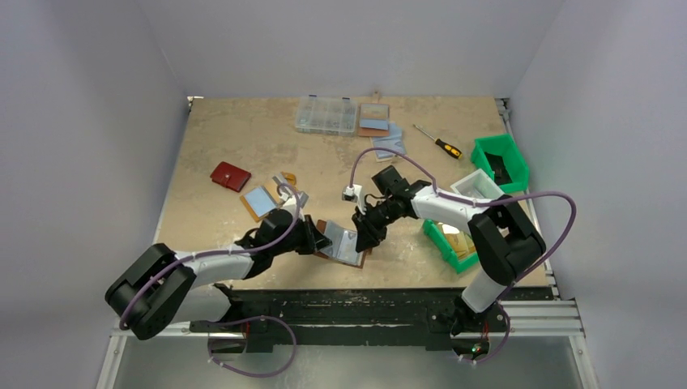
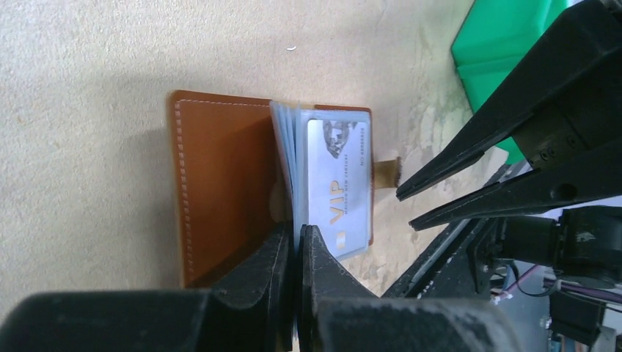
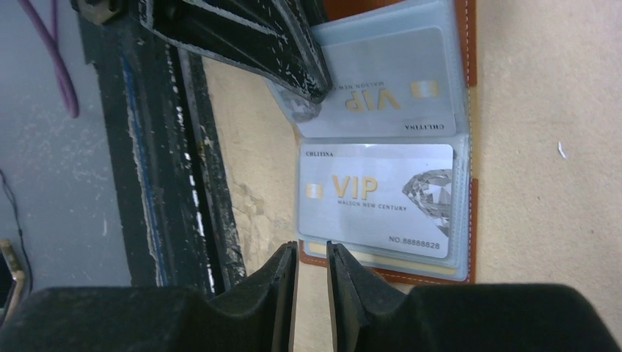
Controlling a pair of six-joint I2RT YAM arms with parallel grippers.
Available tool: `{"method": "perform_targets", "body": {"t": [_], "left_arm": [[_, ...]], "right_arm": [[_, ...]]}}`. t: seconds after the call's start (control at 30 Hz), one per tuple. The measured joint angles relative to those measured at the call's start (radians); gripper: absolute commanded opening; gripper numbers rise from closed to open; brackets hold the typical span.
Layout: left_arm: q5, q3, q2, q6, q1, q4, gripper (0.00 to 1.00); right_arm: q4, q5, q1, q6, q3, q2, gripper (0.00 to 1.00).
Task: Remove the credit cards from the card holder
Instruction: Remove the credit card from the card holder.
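A: Where does the card holder (image 1: 347, 245) lie?
B: Open, at the 6 o'clock edge of the table. The left gripper (image 2: 295, 236) is pinched tight on its clear sleeves (image 2: 284, 139).
A: And the right gripper (image 3: 312, 253)?
B: Its jaws are a little apart and hold nothing. In its wrist view the credit cards (image 3: 374, 198) lie near the middle, with the long axis from 9 to 3 o'clock. I judge this free arm should pull.
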Motion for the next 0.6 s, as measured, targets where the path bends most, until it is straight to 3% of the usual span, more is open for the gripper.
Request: {"method": "perform_targets", "body": {"t": [0.27, 0.6], "left_arm": [[0.005, -0.126, -0.137, -0.116, -0.003, 0.181, 0.0], [0.059, -0.177, -0.06, -0.25, -0.005, 0.484, 0.0]], "right_arm": [[-0.01, -0.163, -0.003, 0.009, 0.037, 0.0, 0.31], [0.086, -0.345, -0.105, 0.165, 0.02, -0.014, 0.45]]}}
